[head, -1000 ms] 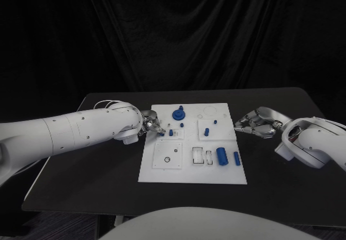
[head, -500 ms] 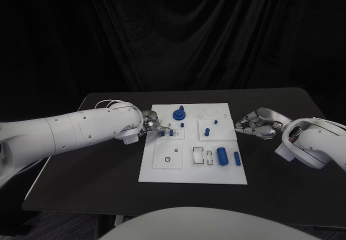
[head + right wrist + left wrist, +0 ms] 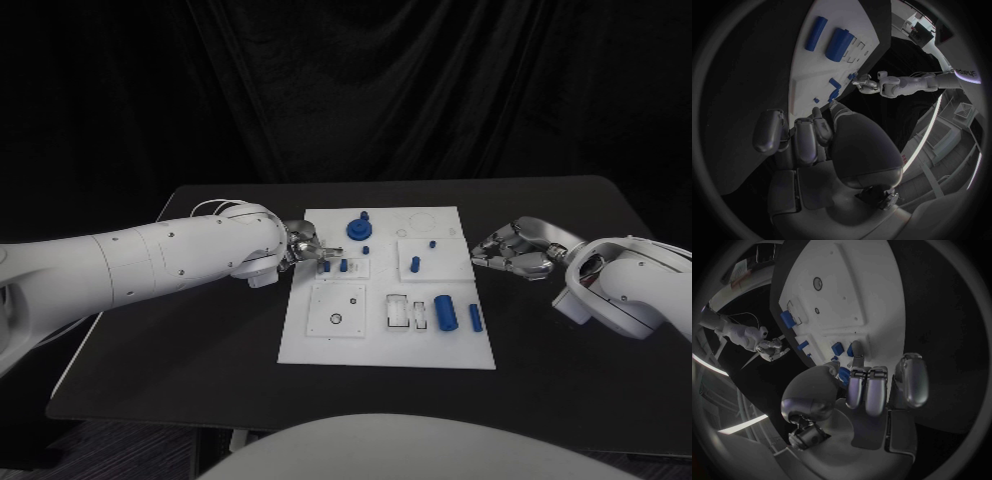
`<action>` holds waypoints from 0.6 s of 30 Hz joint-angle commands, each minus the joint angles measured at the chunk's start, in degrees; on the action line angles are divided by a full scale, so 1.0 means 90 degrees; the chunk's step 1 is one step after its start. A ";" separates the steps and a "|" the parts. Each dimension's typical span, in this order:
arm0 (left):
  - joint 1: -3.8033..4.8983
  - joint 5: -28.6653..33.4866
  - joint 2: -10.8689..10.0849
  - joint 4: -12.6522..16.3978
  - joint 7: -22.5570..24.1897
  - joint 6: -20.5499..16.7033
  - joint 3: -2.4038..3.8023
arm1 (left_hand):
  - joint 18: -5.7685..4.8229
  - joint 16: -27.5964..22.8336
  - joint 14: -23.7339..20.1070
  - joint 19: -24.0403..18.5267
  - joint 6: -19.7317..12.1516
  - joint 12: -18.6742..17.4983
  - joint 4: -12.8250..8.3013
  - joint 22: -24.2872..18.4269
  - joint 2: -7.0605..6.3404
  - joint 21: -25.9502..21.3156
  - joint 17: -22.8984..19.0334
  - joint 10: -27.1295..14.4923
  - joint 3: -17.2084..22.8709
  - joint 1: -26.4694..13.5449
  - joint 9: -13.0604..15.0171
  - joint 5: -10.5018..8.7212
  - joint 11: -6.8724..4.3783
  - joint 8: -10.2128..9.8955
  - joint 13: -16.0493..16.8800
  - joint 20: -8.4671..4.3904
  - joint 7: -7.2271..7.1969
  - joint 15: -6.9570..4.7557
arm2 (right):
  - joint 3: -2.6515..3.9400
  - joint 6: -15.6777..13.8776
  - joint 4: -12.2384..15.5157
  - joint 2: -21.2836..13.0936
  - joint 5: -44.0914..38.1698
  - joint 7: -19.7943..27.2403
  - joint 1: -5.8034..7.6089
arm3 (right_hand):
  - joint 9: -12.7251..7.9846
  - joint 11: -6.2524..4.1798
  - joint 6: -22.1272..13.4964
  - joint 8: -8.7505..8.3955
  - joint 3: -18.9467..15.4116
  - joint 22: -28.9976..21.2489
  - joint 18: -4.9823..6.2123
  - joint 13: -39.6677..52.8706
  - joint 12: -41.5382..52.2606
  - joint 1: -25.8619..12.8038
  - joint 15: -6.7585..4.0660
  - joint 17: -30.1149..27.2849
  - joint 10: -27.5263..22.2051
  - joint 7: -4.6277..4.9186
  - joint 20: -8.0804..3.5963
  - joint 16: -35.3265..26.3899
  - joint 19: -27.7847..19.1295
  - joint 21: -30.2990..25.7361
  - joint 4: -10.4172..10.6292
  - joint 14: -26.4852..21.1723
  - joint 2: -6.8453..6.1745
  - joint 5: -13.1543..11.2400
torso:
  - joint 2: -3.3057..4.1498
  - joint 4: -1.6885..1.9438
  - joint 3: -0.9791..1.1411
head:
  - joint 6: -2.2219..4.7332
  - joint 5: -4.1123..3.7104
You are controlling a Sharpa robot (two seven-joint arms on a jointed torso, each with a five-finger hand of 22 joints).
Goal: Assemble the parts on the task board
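Black curtains hang behind the dark worktop [image 3: 173,370], which carries the white task board [image 3: 387,345] at its middle.

On the left, the left hand [image 3: 306,245] reaches over the board's left edge at the far half. Its fingers [image 3: 862,390] are curled together and extend toward a small blue peg [image 3: 342,265] that stands in the small oblong plate beyond the left square plate of the board; the wrist view shows one fingertip at or just beside a blue piece, but whether the hand actually grips it cannot be told.

Moving right across the board: a round blue gear-like part [image 3: 358,228] sits at the far side, with a small blue piece [image 3: 365,249] just near of it. A short blue peg [image 3: 414,264] stands in the right square plate. Nearer, a clear rectangular frame [image 3: 397,310] lies beside a thick blue cylinder [image 3: 446,312] and a thinner blue rod [image 3: 475,317], both lying flat close to the board's right edge.

On the right, the right hand [image 3: 511,250] hovers just beside the board's right edge, its fingers [image 3: 801,140] curled inward with nothing in them.
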 commanded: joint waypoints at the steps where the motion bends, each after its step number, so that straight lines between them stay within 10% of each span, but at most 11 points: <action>1: -0.0089 -0.0013 -0.0013 -0.0008 0.0217 -0.0255 -0.0051 | 0.0110 -0.0032 0.0672 0.0045 -0.0085 0.0023 0.0001 0.1038 0.0087 0.0045 0.1677 0.0650 -0.0085 -0.0003 0.0080 0.0097 0.0011 0.0111 0.1677 0.0026 0.0062 0.0012 | 0.0004 0.0056 0.0001 -0.0004 -0.0001 -0.0089 -0.0019 | -0.0005 -0.0011 0.0012 -0.0036 0.0033 0.0920 0.0107 -0.0009 -0.0034 0.0048 0.0012 0.0077 -0.0043 0.0013 -0.0006 -0.0038 -0.0028 -0.0019 0.0006 -0.0015 -0.0012 0.0034 | 0.0002 -0.0001 0.0000 | 0.0000 0.0009; 12: -0.0078 -0.0886 -0.0248 0.0240 0.1105 -0.2074 -0.0049 | 0.0048 -0.0032 0.0672 0.0228 -0.0233 0.0023 -0.0016 0.1202 0.0076 0.0285 0.1677 0.0650 -0.0578 0.0704 0.1023 0.0819 -0.0105 0.0852 0.1677 -0.0069 -0.0074 -0.0093 | 0.0004 0.0050 0.0007 -0.0044 -0.0001 -0.0078 -0.0021 | -0.0011 -0.0006 0.0018 -0.0039 0.0027 0.0919 0.0107 -0.0018 -0.0038 0.0004 0.0016 0.0072 -0.0045 0.0016 -0.0004 -0.0040 -0.0029 -0.0028 0.0048 -0.0018 -0.0012 0.0039 | 0.0005 0.0001 -0.0002 | 0.0000 0.0016; 18: 0.0040 -0.1688 -0.0360 0.0347 0.1791 -0.3186 -0.0048 | 0.0186 -0.0136 0.0566 -0.0193 -0.0827 -0.0111 -0.0028 0.1015 -0.0120 -0.0390 0.1483 0.0526 -0.0697 0.1457 0.0897 0.1123 0.0073 0.0444 0.1584 0.0045 0.0126 0.0060 | 0.0004 0.0026 -0.0002 -0.0029 0.0014 -0.0076 -0.0020 | -0.0014 -0.0005 0.0020 -0.0041 0.0019 0.0920 0.0106 -0.0023 -0.0040 -0.0024 0.0017 0.0067 -0.0046 0.0017 -0.0002 -0.0043 -0.0026 -0.0025 0.0070 -0.0020 -0.0016 0.0031 | 0.0007 0.0002 -0.0005 | 0.0000 0.0028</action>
